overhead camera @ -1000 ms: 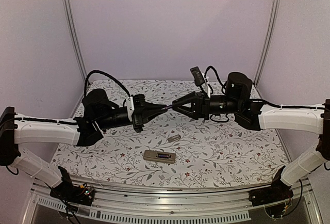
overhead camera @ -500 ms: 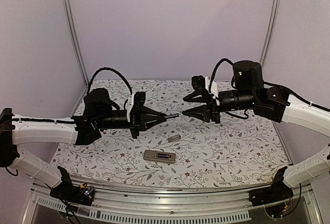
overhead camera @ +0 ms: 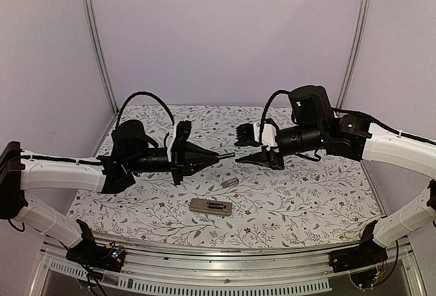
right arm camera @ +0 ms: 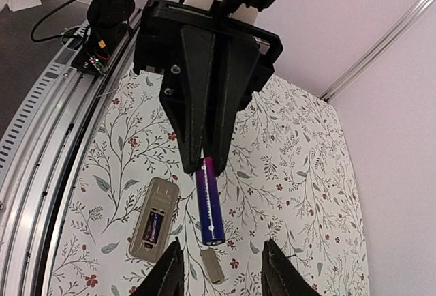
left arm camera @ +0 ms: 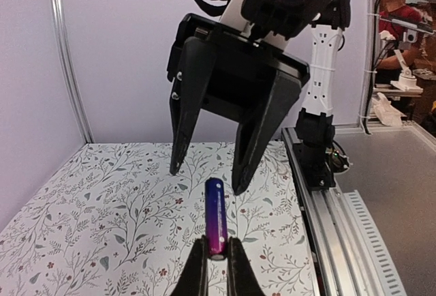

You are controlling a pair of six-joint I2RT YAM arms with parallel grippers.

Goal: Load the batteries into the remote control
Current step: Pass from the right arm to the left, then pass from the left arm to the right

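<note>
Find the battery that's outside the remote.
Top view, centre: the battery is pinched in the left gripper, airborne, its free end facing the open right gripper.

In the left wrist view the bottom edge cut off the left gripper [left arm camera: 216, 255], leaving only its fingertips [left arm camera: 199, 269], and these held the lower end of the battery [left arm camera: 216, 215]. The right wrist view likewise cropped the right gripper [right arm camera: 223, 258] to two tips. From the top external camera the remote control [overhead camera: 210, 206] was too small to tell what lay in its recess, and the right arm [overhead camera: 402, 153] ran past the right edge
</note>
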